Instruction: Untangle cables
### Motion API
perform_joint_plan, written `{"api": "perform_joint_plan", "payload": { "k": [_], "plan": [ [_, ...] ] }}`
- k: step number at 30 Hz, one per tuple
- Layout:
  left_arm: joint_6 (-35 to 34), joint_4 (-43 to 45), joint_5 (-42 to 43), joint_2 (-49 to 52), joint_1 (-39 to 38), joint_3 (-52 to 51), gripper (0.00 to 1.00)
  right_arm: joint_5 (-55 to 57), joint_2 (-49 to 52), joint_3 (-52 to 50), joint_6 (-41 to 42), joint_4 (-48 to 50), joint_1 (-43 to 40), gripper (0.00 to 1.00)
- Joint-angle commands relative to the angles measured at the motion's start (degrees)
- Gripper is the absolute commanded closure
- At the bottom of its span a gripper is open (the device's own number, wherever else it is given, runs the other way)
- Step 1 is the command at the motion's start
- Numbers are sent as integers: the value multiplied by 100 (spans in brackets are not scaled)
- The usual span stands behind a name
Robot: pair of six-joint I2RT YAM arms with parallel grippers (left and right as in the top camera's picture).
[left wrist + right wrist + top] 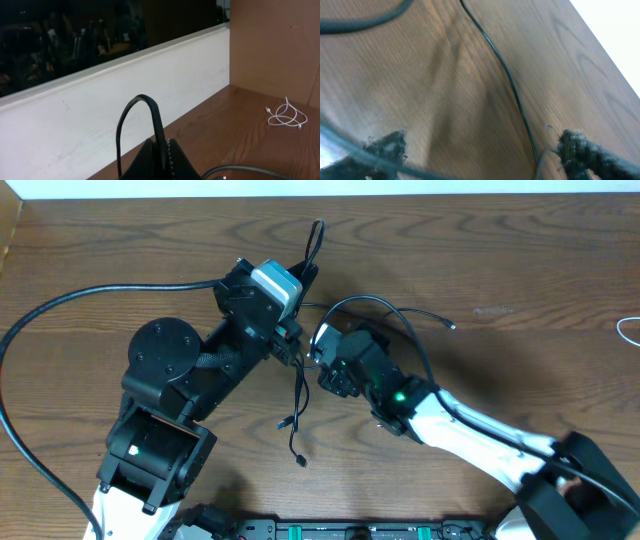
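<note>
My left gripper [308, 277] is shut on a black cable, and a loop [317, 238] of it stands out past the fingertips. The left wrist view shows that loop [156, 117] pinched between the closed fingers. More black cables trail from the gripper area toward the table's front [298, 405], with plug ends [301, 462]. Another black cable [400, 310] arcs to the right, ending in a plug [451, 325]. My right gripper [318, 348] is open beside the trailing cables. Between its spread fingers [580, 147] a thin black cable [507, 80] lies on the wood, close to the right finger. A white cable [286, 116] lies coiled apart.
The thick black arm cable [60, 305] curves over the table's left side. A white wall [100, 100] borders the table's far edge. Both arm bases stand at the front edge. The white cable [630, 330] lies at the far right edge.
</note>
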Motion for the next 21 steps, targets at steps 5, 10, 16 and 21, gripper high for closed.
{"api": "perform_joint_plan", "payload": {
  "k": [5,10,16,21],
  "plan": [
    [33,28,68,-55,9,107,93,-52,367,28,92,354,-39,60],
    [35,9,68,-52,9,107,93,341,254,31,120,96,-39,99],
    [146,-105,2,-52,9,107,93,2288,-369,31,675,-691,-70,99],
    [170,-273,-352,-48,9,107,93,4264,-1078,31,1298,-1005,-352,99]
  ]
}}
